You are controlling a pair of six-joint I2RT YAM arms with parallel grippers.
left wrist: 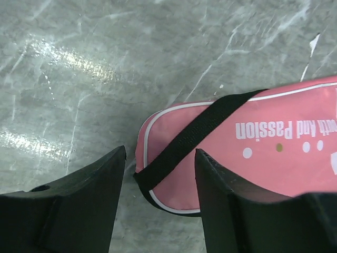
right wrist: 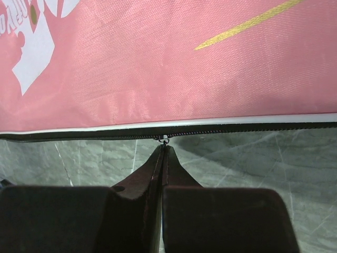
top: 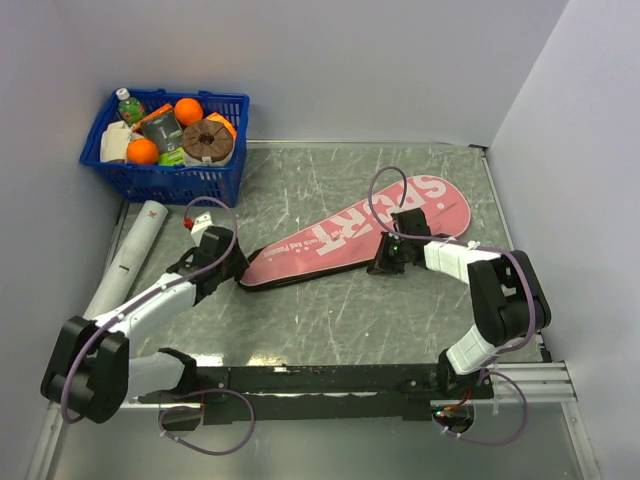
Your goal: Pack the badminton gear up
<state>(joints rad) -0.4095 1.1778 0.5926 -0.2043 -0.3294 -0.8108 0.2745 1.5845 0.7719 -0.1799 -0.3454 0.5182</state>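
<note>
The long pink racket bag (top: 360, 232) lettered "SPORT" lies slantwise mid-table. My left gripper (top: 232, 270) is open at its narrow end; in the left wrist view (left wrist: 160, 150) the jaws stand either side of the bag's tip (left wrist: 253, 158) and its black strap (left wrist: 200, 132), not closed on them. My right gripper (top: 383, 262) is at the bag's near edge; in the right wrist view (right wrist: 164, 147) it is shut on the zipper pull (right wrist: 165, 139) of the bag (right wrist: 184, 63). The white tube (top: 130, 255) lies at the left. Rackets and shuttlecocks are out of sight.
A blue plastic basket (top: 165, 182) of groceries stands at the back left corner. Walls close in the table on the left, back and right. A black rail runs along the near edge between the arm bases.
</note>
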